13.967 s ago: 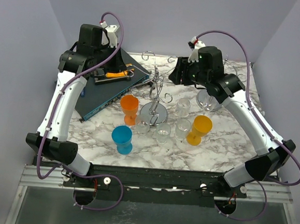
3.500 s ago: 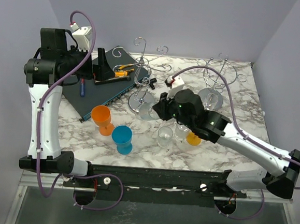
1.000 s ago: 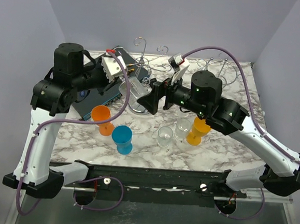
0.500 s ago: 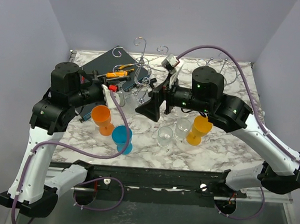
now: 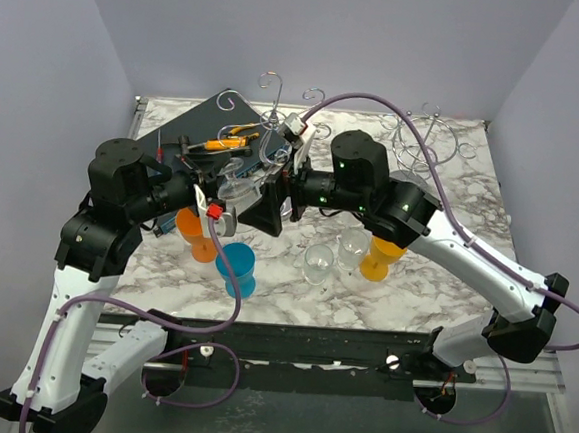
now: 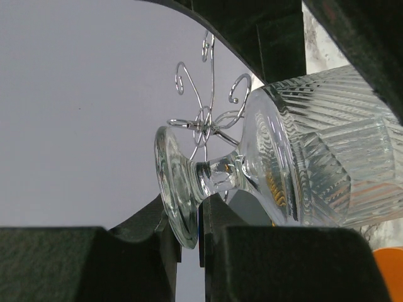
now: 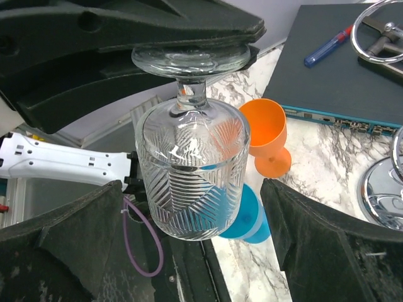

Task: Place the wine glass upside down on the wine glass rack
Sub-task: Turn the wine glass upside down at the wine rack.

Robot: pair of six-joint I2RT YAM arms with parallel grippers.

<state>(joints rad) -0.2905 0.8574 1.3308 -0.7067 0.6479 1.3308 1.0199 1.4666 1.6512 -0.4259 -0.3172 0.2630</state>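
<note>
While the wine glass (image 7: pixel 192 176) hangs mid-frame, foot clamped by the left gripper (image 6: pixel 189 233), the right gripper (image 7: pixel 192 189) gapes around its bowl (apparently without contact). Rack (image 5: pixel 274 115), upper centre: not reached. Lifting done; hanging left.

I see my left gripper (image 5: pixel 222 191) holding the wine glass (image 5: pixel 236 180) aloft just behind the blue cup (image 5: pixel 235 268), right gripper (image 5: pixel 263 202) alongside.

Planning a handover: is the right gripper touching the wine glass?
Apart. The right wrist view shows background gaps between the wine glass bowl and the open right gripper on both sides.
</note>
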